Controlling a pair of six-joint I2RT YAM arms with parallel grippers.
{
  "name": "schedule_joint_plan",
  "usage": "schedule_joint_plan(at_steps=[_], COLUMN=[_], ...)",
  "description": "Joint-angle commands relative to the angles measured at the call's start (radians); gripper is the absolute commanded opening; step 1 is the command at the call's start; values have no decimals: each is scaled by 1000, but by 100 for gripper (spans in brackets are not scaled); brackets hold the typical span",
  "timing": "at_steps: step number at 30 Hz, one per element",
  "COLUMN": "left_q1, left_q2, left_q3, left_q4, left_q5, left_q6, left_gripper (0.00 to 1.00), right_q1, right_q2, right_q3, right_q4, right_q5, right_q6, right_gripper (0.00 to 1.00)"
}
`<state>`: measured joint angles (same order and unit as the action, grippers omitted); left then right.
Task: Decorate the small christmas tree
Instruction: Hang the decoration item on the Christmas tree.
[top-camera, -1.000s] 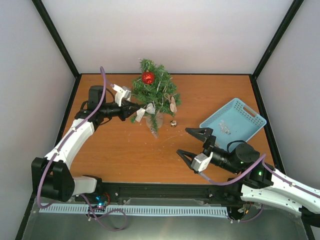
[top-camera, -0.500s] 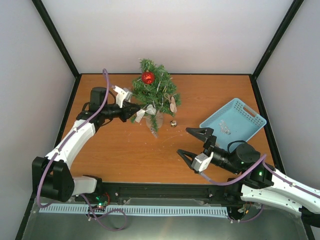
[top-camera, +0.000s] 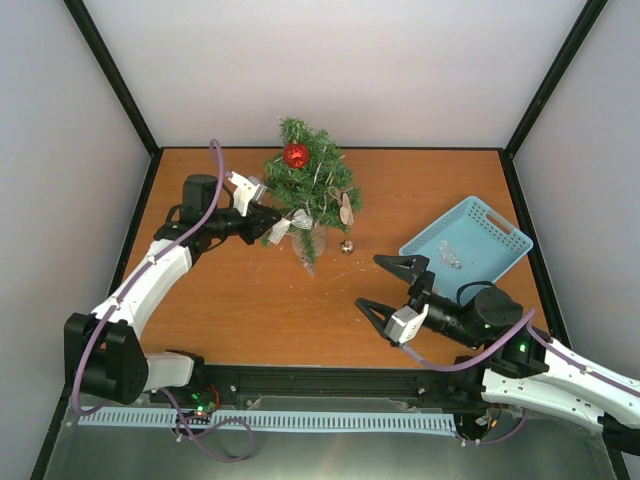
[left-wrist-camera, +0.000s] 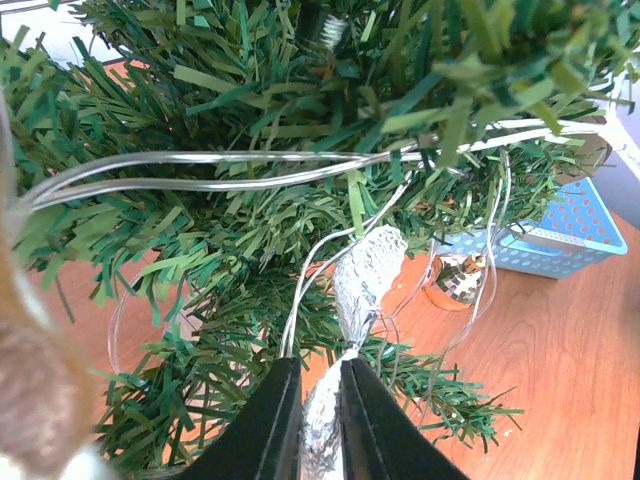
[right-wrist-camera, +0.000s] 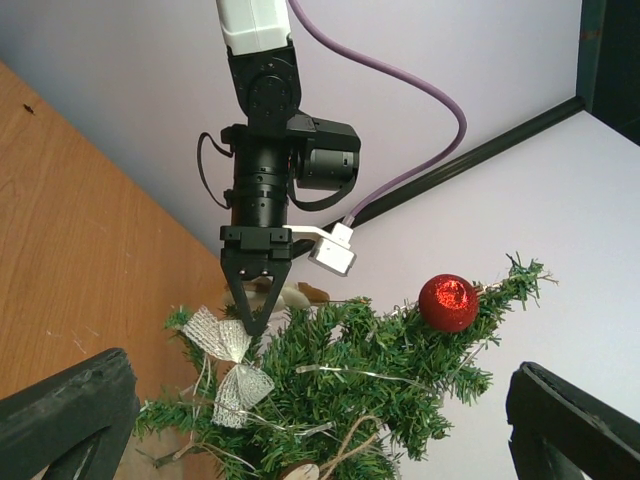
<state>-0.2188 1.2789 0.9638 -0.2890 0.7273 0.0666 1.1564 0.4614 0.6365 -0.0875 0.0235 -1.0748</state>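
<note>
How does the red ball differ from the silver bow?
The red ball is round; the silver bow is a crinkled mesh ribbon. The ball hangs near the top, the bow low down. The left claw is letting go of the bow; nothing touches the ball. Both are on the tree.

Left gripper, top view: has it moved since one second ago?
Yes. The left gripper, letting go of the silver bow, has crept slightly right, away from the table's left edge and deeper into the small christmas tree.

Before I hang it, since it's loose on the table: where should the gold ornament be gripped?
The gold ornament lies alone on the table beside the tree, open overhead: probably pinch across its round body from above.
</note>
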Motion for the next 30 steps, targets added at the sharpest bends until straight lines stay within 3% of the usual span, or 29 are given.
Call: schedule_joint_plan(at_steps=[1,4,12,21,30], left_q1=[-12,-14,-15,-15,-14], left_q2=[-19,-27,-52,-77,-179], left_q3=[25,31,35,29,5], left_q4=[2,0,6,12,10], left_q5=[-25,-25,-40,-47,-39], left_q6=[35,37,20,-4,-116], left_gripper=[12,14,30,32,44], right_q1=[8,8,8,8,8], right_q2=[-13,-13,-13,-10,-1], right_q3=[2,2,0,3,7], right_q4=[-4,-4,-4,-8,-10], right_q5=[12,10,10,17,29], right_q6=[10,11,14,17,36], right_gripper=[100,100,100,100,100])
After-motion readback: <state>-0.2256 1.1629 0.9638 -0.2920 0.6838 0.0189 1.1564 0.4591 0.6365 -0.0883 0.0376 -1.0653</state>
